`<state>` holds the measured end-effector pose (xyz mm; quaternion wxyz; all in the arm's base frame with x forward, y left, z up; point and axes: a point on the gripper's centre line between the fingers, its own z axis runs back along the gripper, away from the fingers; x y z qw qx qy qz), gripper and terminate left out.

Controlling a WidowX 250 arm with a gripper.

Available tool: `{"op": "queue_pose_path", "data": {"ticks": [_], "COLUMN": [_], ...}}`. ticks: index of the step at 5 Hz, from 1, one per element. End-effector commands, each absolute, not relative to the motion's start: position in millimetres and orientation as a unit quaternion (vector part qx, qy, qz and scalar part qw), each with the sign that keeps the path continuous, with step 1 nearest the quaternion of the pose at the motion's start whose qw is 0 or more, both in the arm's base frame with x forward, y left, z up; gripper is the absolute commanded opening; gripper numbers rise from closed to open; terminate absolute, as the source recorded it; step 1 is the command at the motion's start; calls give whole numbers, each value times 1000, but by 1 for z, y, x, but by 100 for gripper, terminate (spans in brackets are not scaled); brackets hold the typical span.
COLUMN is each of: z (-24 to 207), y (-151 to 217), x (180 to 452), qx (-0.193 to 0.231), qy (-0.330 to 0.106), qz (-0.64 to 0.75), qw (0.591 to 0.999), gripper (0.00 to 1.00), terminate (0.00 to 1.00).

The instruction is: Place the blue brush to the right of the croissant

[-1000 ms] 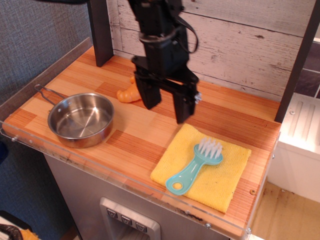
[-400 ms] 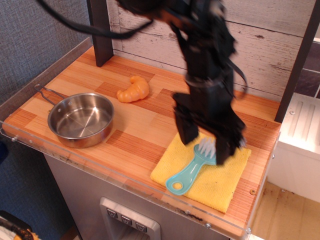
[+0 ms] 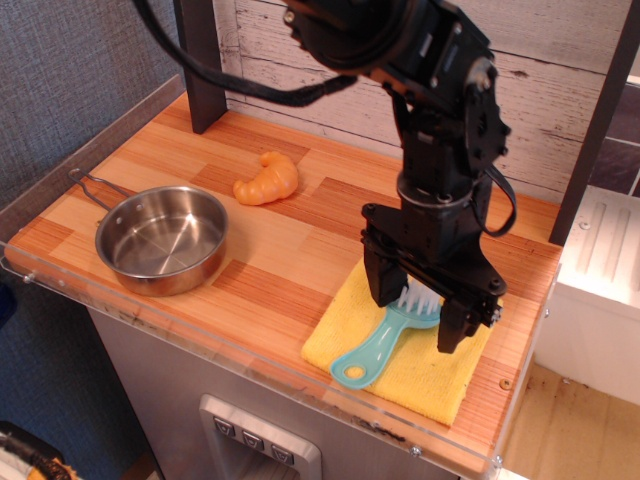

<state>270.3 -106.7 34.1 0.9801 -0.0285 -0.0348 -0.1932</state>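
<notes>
One black robot arm reaches down from the top of the view to the right part of the striped wooden worktop, where its black claw hangs low with its two fingers spread apart, one on each side of the white-bristled head of the small light-teal plastic brush. Whether the fingers touch the brush head cannot be told. That blue brush lies flat on a square yellow cloth near the front right edge, its flat handle pointing toward the front left and ending in a round hole. Well apart from it, toward the back left, sits the small glossy orange-yellow toy croissant, curved and ridged, resting directly on the wood. Nearer the front left stands a round steel pan with a thin wire handle sticking out to the left. Whitewashed planks form the wall behind.
</notes>
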Motion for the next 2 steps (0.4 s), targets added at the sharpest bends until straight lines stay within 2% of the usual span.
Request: {"op": "queue_pose_path", "data": {"ticks": [1, 2], "z": [54, 50], "y": [-106, -102], "x": [268, 268], "qx": [-25, -18], "qy": [-56, -51], "qz": [-204, -204], "qw": [977, 977], "gripper": [100, 100], "terminate": [0, 0]}}
